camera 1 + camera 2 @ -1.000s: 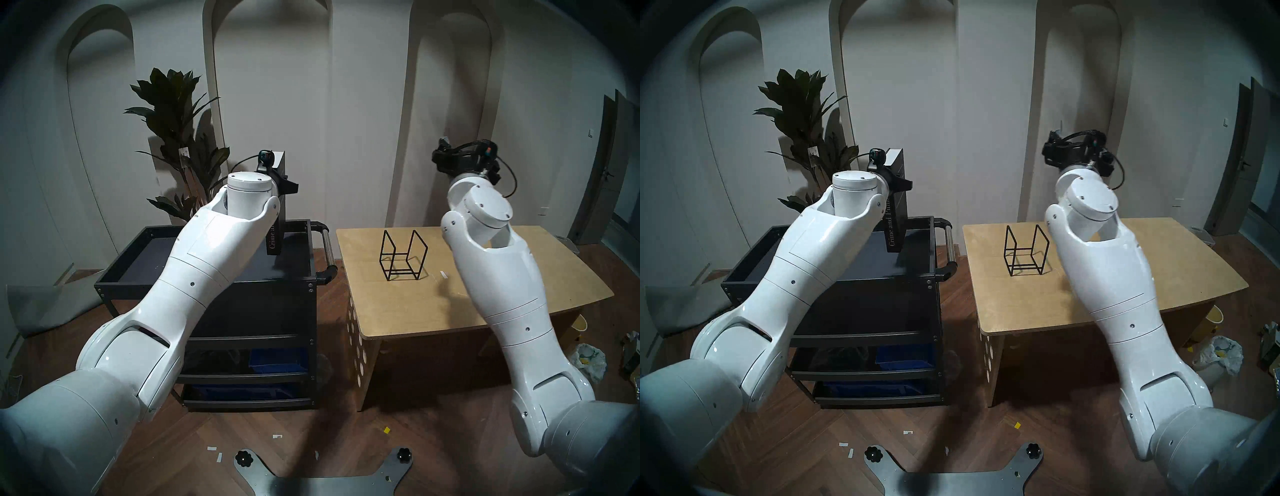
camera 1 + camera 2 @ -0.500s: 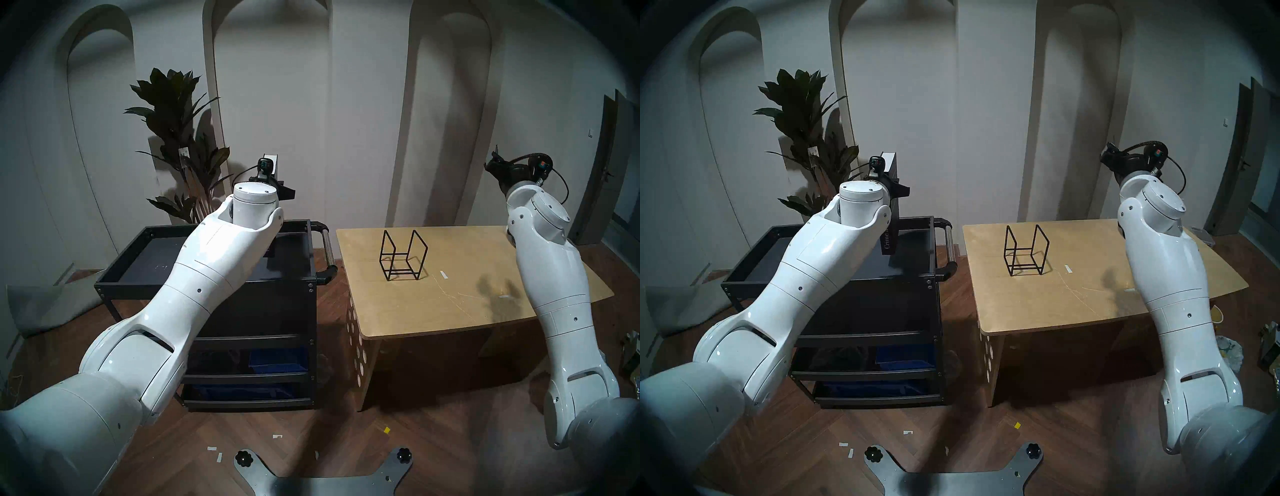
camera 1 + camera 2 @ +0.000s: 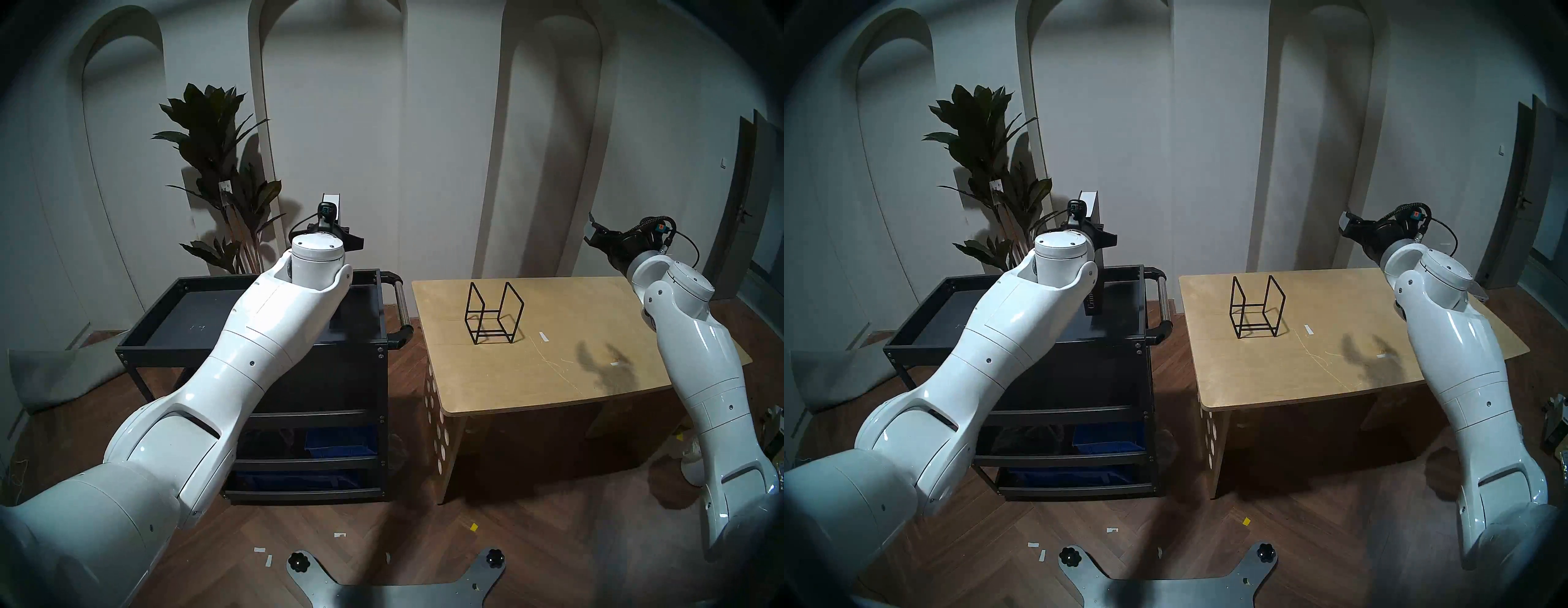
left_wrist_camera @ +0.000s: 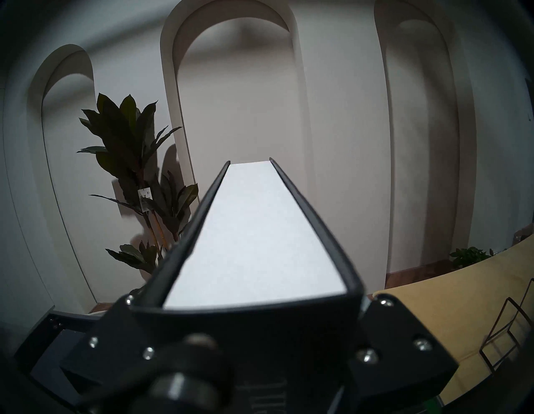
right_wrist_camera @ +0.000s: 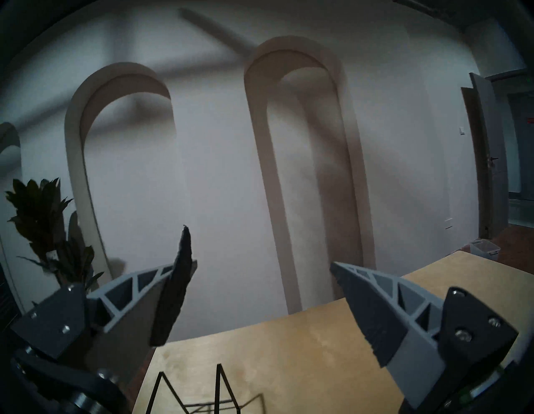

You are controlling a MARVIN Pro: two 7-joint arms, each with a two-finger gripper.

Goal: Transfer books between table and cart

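Note:
A thick black book (image 3: 1096,259) with white page edges (image 4: 254,237) stands upright over the right part of the black cart's top tray (image 3: 140,344). My left gripper (image 3: 1098,238) is shut on its spine side, one finger on each cover. In the head left view my forearm hides most of the book (image 3: 331,201). Whether its lower end touches the tray I cannot tell. My right gripper (image 3: 594,233) hangs open and empty above the far right of the plywood table (image 3: 551,382), its fingers spread wide in the right wrist view (image 5: 263,263).
A black wire-frame rack (image 3: 494,312) stands on the table's far left part. A potted plant (image 3: 216,170) stands behind the cart. Blue bins (image 3: 339,441) sit on the lower shelves. The cart handle (image 3: 401,310) faces the table. Rubbish lies on the floor at right.
My right arm has swung out to the right and down, clearing the rack and the table's middle. My left arm has lowered the book toward the cart tray.

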